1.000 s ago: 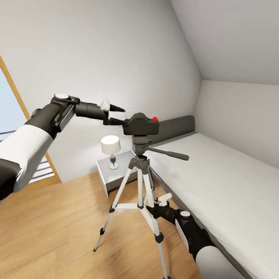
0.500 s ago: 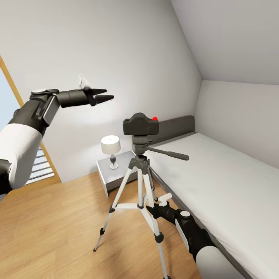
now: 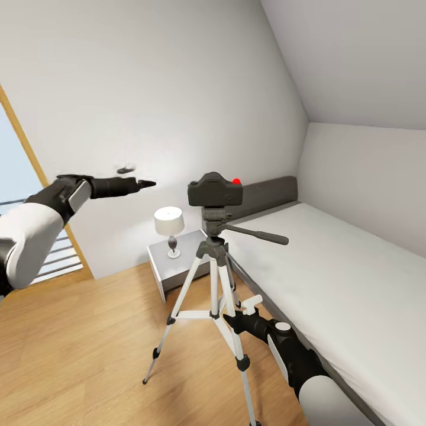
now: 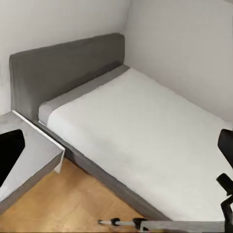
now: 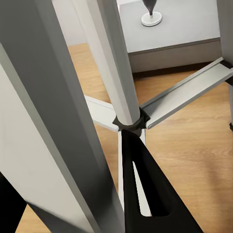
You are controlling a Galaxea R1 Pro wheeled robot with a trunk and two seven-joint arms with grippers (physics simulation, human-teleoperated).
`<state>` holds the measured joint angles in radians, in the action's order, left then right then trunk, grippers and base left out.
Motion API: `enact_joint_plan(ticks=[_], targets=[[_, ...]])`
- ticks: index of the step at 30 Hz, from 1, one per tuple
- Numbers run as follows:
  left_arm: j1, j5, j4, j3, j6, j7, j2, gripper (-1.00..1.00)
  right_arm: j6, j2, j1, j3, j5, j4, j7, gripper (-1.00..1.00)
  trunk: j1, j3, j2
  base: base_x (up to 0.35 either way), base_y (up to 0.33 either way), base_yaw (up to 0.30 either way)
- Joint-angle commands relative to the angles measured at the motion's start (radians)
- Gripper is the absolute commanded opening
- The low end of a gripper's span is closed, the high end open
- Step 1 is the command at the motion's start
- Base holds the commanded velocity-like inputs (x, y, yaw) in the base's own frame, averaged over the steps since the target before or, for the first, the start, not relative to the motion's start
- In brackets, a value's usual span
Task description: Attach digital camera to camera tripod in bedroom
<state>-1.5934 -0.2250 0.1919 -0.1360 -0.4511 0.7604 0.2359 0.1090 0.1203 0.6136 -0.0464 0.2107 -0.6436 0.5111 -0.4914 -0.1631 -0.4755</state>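
The black digital camera [image 3: 214,189], red button [image 3: 236,181] on top, sits on the head of the camera tripod [image 3: 214,278], with nothing holding it. My left gripper [image 3: 145,184] hovers to the camera's left, well apart from it, seen edge-on with its tips toward the camera; a dark finger [image 4: 9,155] shows at each side edge of the left wrist view, so it reads as open. My right gripper [image 3: 234,322] is low down, shut around a silver tripod leg [image 5: 48,121], with one black finger [image 5: 145,194] beside it.
The grey-framed white bed [image 3: 331,266] runs along the right wall just behind the tripod. A grey nightstand [image 3: 177,263] with a small lamp [image 3: 169,228] stands behind it. The wood-framed window [image 3: 23,154] is at the left. Light wood floor [image 3: 89,355] lies open on the left.
My left gripper has let go of the camera and drawn back to the left, first rising, then dropping to camera height. Camera, tripod and right arm have stayed put.
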Motion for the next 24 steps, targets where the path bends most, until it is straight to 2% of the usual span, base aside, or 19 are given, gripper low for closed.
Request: enact_joint_plan(ticks=[1,5,8,9,15,16,19,20,23,24], targets=[[-0.001,-0.012,-0.070,-0.006,-0.004,-0.025,0.001,1.00,0.004,0.001,0.000,-0.004,0.030,0.073,0.004,-1.00,-0.001,-0.002,-0.001,0.000,0.000,0.000],[0.009,-0.013,-0.143,-0.005,0.020,-0.078,0.010,1.00,0.004,0.001,0.000,-0.004,0.030,0.074,0.004,-1.00,-0.001,-0.002,-0.001,0.000,0.000,0.000],[0.052,-0.014,-0.165,-0.005,0.045,-0.120,0.017,1.00,0.005,0.001,0.000,-0.004,0.030,0.074,0.004,-1.00,-0.001,-0.002,-0.001,0.000,0.000,0.000],[0.093,-0.014,-0.174,-0.005,0.061,-0.146,0.024,1.00,0.005,0.001,0.000,-0.004,0.030,0.074,0.004,-1.00,-0.001,-0.002,-0.001,0.000,0.000,0.000],[0.235,-0.027,-0.186,-0.003,0.107,-0.228,0.053,1.00,0.005,0.001,0.000,-0.004,0.030,0.074,0.004,-1.00,-0.001,-0.002,-0.001,0.000,0.000,0.000],[0.286,-0.041,-0.187,-0.003,0.131,-0.260,0.063,1.00,0.005,0.001,0.000,-0.004,0.030,0.074,0.004,-1.00,-0.001,-0.002,-0.001,0.000,0.000,0.000],[0.367,-0.069,-0.189,-0.002,0.180,-0.300,0.076,1.00,0.005,0.001,0.000,-0.003,0.029,0.074,0.004,-1.00,-0.001,-0.002,-0.001,0.000,0.000,0.000],[0.428,-0.089,-0.189,-0.002,0.217,-0.321,0.083,1.00,0.005,0.001,0.000,-0.003,0.029,0.074,0.004,-1.00,-0.001,-0.002,-0.001,0.000,0.000,0.000],[0.528,-0.123,-0.190,-0.002,0.268,-0.352,0.089,1.00,0.005,0.001,0.000,-0.003,0.028,0.075,0.004,-1.00,-0.001,-0.002,-0.001,0.000,0.000,0.000],[0.599,-0.150,-0.190,-0.002,0.292,-0.379,0.089,1.00,0.005,0.001,0.000,-0.003,0.028,0.075,0.004,-1.00,-0.001,-0.002,-0.001,0.000,0.000,0.000]])
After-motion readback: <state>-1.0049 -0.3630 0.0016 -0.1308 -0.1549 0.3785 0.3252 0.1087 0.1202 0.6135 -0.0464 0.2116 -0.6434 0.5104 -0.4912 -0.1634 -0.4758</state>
